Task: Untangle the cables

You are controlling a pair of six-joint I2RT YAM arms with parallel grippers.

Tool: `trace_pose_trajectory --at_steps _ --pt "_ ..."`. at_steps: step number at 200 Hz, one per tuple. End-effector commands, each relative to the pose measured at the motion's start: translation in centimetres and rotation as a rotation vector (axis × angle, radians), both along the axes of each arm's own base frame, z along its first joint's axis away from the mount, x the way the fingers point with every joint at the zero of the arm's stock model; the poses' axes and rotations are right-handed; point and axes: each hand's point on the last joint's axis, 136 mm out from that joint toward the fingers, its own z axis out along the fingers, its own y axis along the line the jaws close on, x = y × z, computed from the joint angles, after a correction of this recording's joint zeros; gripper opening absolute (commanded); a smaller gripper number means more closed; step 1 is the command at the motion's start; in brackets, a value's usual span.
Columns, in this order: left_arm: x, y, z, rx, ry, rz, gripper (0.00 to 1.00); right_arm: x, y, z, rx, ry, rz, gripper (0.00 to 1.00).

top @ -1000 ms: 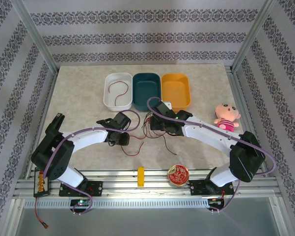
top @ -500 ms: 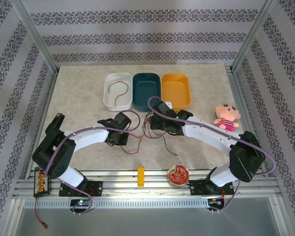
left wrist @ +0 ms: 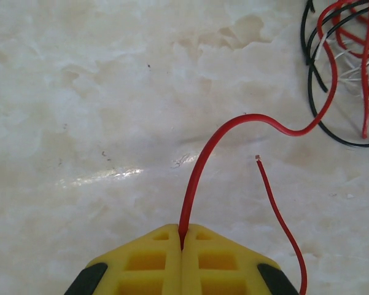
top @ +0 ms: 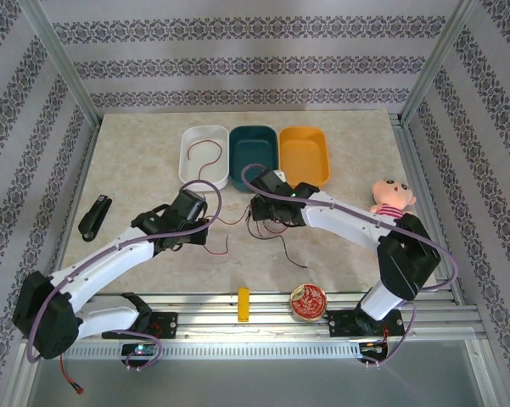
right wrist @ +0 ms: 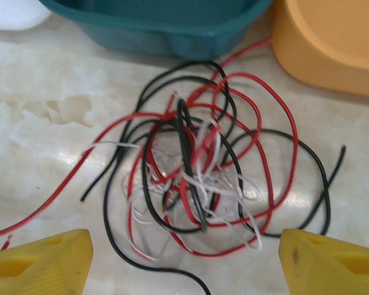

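The cables (top: 268,222) lie as a fist-sized tangle of red, black and white wires in front of the teal bin (top: 253,153). My right gripper (top: 268,205) hangs open over the tangle (right wrist: 196,184), its yellow fingertips (right wrist: 55,261) wide on either side and touching nothing. My left gripper (top: 205,225) sits to the left of the tangle, shut on one red cable (left wrist: 199,160). That cable curves up and to the right into the tangle (left wrist: 350,61). A second red strand (left wrist: 276,203) with a bare tip lies loose beside it.
A white bin (top: 187,174) holds one red cable (top: 202,157); an orange bin (top: 304,157) stands to the right of the teal bin. A doll (top: 392,199) sits at right. A round tin (top: 307,303) and yellow block (top: 243,303) lie near the front edge, a black object (top: 93,217) at left.
My left gripper closed on the red cable and lifted. The loose red end slid a little left and back. My right gripper moved slightly back and left, opening wider.
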Motion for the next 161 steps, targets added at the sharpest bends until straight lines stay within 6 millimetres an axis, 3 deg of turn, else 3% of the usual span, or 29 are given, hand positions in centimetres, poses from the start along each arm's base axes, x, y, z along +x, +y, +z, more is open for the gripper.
trace_pose_trajectory --at_steps 1,49,68,122,161 --pt "-0.9 1.4 1.8 0.052 -0.02 0.0 0.0 1.7 0.5 0.2 -0.033 -0.029 0.016 0.8" --pt "-2.1 4.3 5.3 0.095 -0.102 0.068 0.0 2.5 0.5 -2.5 -0.065 0.03 0.003 0.75" --pt "-2.2 5.1 6.7 0.098 -0.139 0.087 0.0 2.4 0.3 -3.5 -0.054 0.058 -0.009 0.67" --pt "-1.6 5.6 9.4 0.127 -0.198 0.084 0.0 1.5 -0.5 -6.0 -0.073 0.114 -0.028 0.59" --pt "-1.0 7.3 11.2 0.228 -0.233 0.115 0.0 1.0 -2.0 -7.0 -0.093 0.134 -0.059 0.55"
